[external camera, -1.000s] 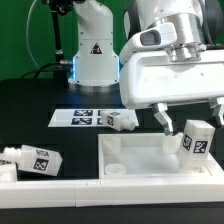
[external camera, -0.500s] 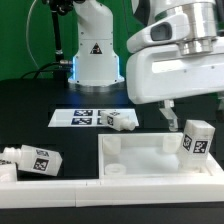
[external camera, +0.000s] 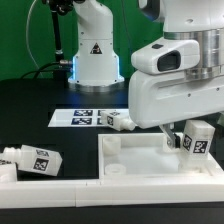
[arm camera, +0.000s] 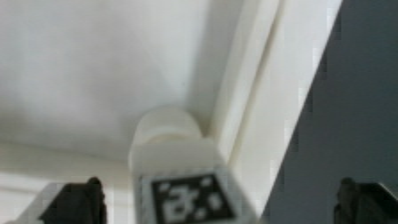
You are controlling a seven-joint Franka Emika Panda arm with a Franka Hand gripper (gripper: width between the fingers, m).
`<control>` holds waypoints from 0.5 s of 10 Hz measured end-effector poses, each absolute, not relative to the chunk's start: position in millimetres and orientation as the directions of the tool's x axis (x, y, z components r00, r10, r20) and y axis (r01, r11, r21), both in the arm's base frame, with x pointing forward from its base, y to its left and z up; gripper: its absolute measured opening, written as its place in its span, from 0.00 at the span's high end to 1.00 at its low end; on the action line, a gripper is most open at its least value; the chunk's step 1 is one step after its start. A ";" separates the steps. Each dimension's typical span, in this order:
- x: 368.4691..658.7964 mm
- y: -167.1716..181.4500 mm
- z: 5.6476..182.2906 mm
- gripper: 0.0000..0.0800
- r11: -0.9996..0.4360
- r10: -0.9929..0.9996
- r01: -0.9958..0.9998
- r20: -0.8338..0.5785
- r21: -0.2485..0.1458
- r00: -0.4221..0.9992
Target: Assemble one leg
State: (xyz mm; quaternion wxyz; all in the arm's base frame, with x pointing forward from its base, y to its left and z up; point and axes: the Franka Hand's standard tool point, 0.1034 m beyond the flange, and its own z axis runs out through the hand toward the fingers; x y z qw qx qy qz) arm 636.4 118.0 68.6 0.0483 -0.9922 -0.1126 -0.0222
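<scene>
Wrist view: claw (arm camera: 221,203) open, its two dark fingertips (arm camera: 79,202) spread wide with the leg (arm camera: 180,170) standing between them. Neither fingertip touches it, as far as I can see. The tag on the leg faces the camera.

The leg sits nearer one fingertip than the other, so I judge centring comes first. I would shift sideways until the gaps match, then close slowly on the flat sides below the squared top. The leg looks light and stands close to a wall, so an off-centre squeeze could tip it or jam it against that wall.

Exterior view: the leg stands upright in the tray (external camera: 140,158), in the near corner on the exterior view's right. The rest of the tray holds a small round bump (external camera: 116,170) near the front and a taller round piece in the back-left corner.

Outside the tray, a tagged piece (external camera: 121,121) lies at the marker board (external camera: 80,117). A longer piece (external camera: 34,158) lies on the exterior view's left.
</scene>
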 end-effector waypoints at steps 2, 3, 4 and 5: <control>637.6 115.9 69.1 0.19 -0.971 0.216 0.221 0.057 -0.092 0.975; 637.5 116.0 69.0 0.19 -0.973 0.209 0.213 0.056 -0.092 0.976; 637.5 116.1 69.0 0.34 -0.975 0.199 0.204 0.055 -0.093 0.978; 637.4 116.1 68.9 0.57 -0.975 0.199 0.204 0.055 -0.093 0.978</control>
